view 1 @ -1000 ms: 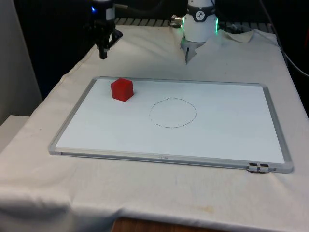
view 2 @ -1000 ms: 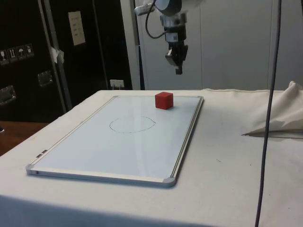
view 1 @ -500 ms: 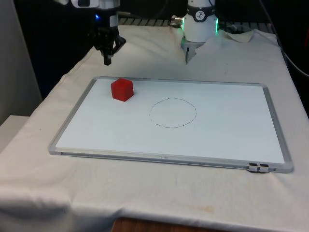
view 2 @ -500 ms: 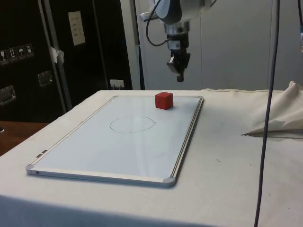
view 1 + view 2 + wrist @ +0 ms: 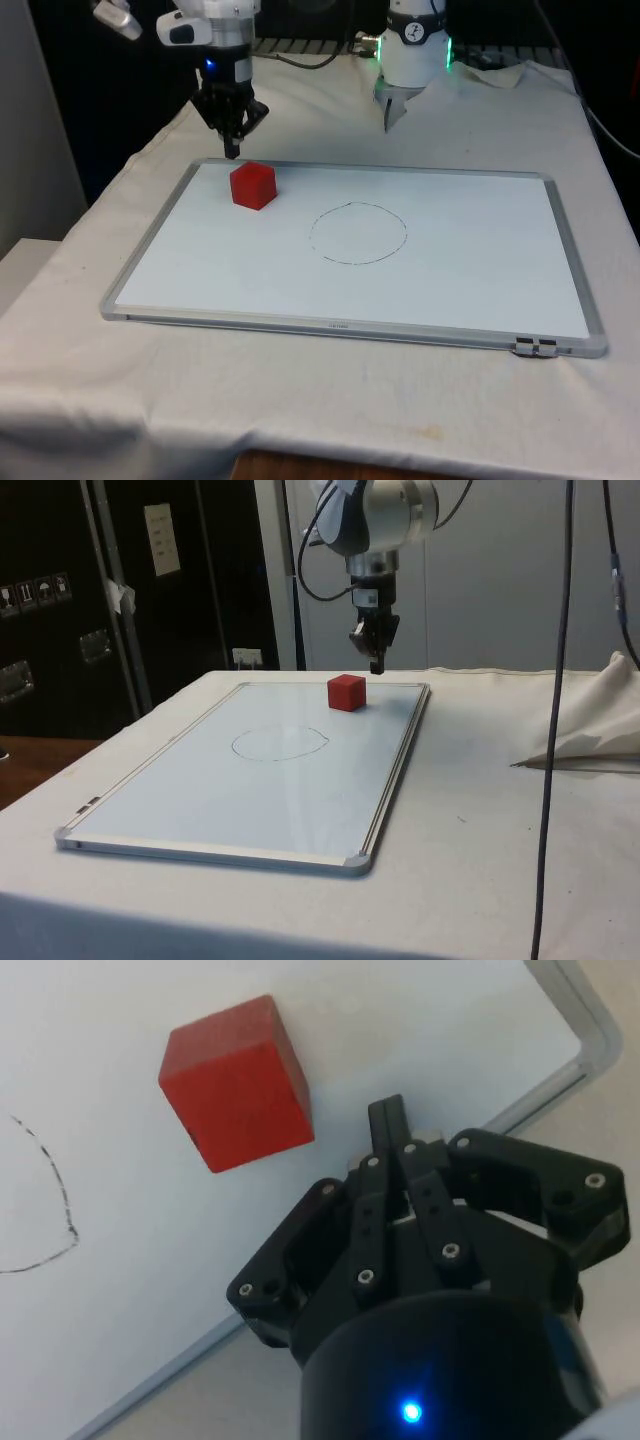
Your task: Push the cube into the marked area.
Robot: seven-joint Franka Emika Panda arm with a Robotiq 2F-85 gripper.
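A red cube (image 5: 253, 185) (image 5: 346, 692) (image 5: 236, 1083) sits on the whiteboard (image 5: 470, 270) near its far corner on the front view's left. A hand-drawn circle (image 5: 358, 232) (image 5: 279, 743) marks the board's middle. My gripper (image 5: 231, 152) (image 5: 377, 667) (image 5: 388, 1118) hangs just behind the cube, over the board's far edge, a little above the surface. Its fingers are pressed together and hold nothing. It does not touch the cube.
The whiteboard's metal frame (image 5: 350, 329) (image 5: 395, 760) lies flat on the white cloth. A bunched fold of cloth (image 5: 590, 730) rises at the side view's right, with a dark cable (image 5: 555, 710) hanging in front of it.
My gripper has come down and moved toward the cube, from high over the cloth to just behind the cube. The cube has not moved.
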